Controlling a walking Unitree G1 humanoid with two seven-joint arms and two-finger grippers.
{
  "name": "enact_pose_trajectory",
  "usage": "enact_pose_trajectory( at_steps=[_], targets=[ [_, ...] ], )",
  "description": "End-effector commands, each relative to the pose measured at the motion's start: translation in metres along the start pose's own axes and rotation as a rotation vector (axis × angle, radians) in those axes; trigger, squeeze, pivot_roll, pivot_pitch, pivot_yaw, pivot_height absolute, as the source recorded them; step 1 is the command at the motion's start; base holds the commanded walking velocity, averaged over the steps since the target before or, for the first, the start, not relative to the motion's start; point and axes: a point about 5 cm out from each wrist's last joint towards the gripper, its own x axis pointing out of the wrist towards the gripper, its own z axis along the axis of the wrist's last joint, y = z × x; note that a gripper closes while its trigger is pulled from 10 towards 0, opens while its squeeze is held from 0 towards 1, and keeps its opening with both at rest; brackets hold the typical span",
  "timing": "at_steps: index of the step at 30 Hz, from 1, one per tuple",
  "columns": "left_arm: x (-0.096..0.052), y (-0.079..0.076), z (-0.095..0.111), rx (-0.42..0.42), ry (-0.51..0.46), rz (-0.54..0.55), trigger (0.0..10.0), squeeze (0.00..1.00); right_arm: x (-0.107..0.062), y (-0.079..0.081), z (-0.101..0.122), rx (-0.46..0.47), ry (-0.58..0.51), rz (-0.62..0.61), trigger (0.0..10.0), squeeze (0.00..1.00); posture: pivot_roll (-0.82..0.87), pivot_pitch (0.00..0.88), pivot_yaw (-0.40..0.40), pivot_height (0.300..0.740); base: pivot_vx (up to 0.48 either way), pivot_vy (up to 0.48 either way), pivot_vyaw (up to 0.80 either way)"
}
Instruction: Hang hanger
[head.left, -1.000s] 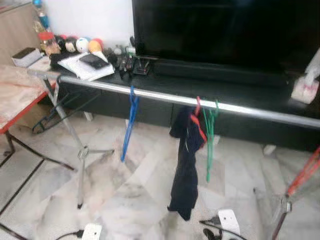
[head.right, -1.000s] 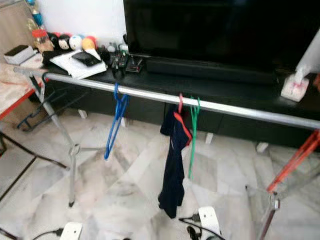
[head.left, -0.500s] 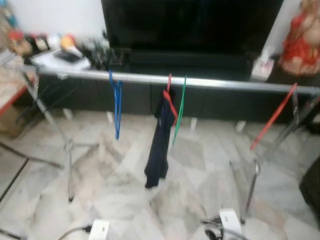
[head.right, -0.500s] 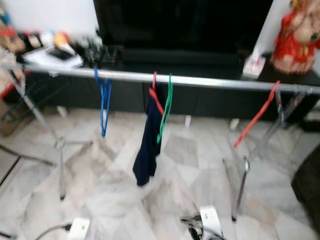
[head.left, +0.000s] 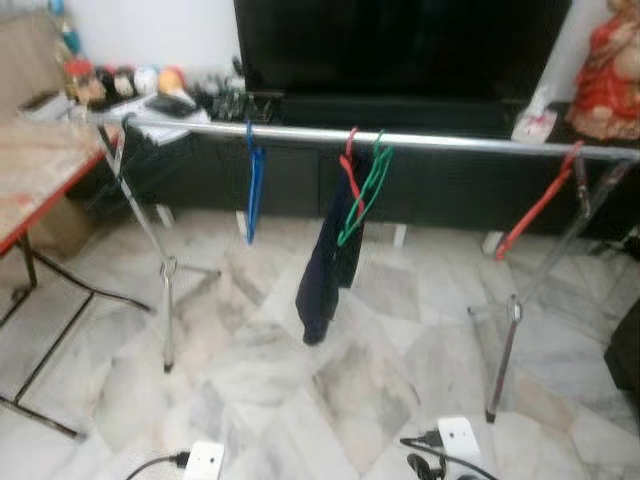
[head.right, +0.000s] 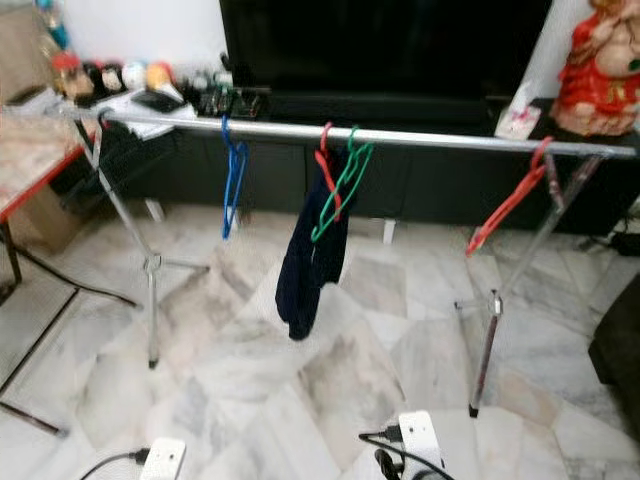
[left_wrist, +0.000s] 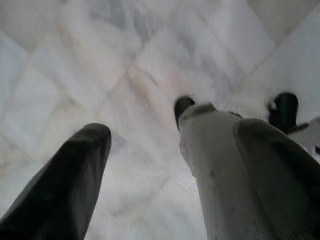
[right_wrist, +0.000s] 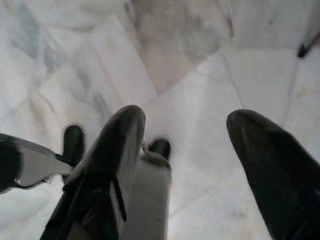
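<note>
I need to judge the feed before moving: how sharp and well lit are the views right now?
Left eye view: soft, evenly lit; rail and blue hanger readable. Right eye view: similar, slightly crisper. Wrist views: bright marble floor, near fingers blurred.

Right gripper (right_wrist: 185, 150) over pale marble floor (right_wrist: 200, 55), jaws spread wide, nothing between them.

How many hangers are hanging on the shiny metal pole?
5: a dark hanger at the left end, a blue plastic hanger toward the left, a red hanger holding a dark navy garment mid-rail, a green hanger beside it, and another red hanger at the right end.
</note>
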Motion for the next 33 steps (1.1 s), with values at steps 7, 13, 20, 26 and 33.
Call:
enact_pose_trajectory(
  at_steps=[7,13,20,26,33],
  targets=[
    [-0.0025,0.002,-0.0157,0.009,0.06,0.004,10.0,0.0,0.0004,0.0015,0.0,0.015,0.0,-0.001,10.0,0.0,-0.05,0.068,-0.026,0.74,-0.164,0.0,0.0],
    [-0.0027,0.0032,-0.0167,0.013,0.065,0.006,10.0,0.0,0.0004,0.0016,-0.0001,0.013,0.0,-0.004,10.0,0.0,-0.04,0.068,-0.027,0.74,0.0,0.0,0.0],
    [-0.0026,0.0066,-0.0149,-0.034,0.055,0.012,10.0,0.0,0.0006,0.002,-0.0002,0.018,0.001,-0.016,10.0,0.0,-0.04,0.055,-0.025,0.74,0.0,0.0,0.0],
    [-0.0025,0.0114,-0.0131,-0.054,0.049,0.025,10.0,0.0,0.0006,0.0024,-0.0017,0.016,0.011,-0.024,10.0,0.0,-0.05,0.034,-0.021,0.74,0.0,0.0,-0.24],
    [-0.0026,0.0107,-0.0133,-0.055,0.043,0.027,10.0,0.0,0.0002,0.0013,-0.0027,0.002,0.015,-0.025,10.0,0.0,-0.04,0.017,-0.026,0.74,0.0,0.0,-0.78]
  ],
)
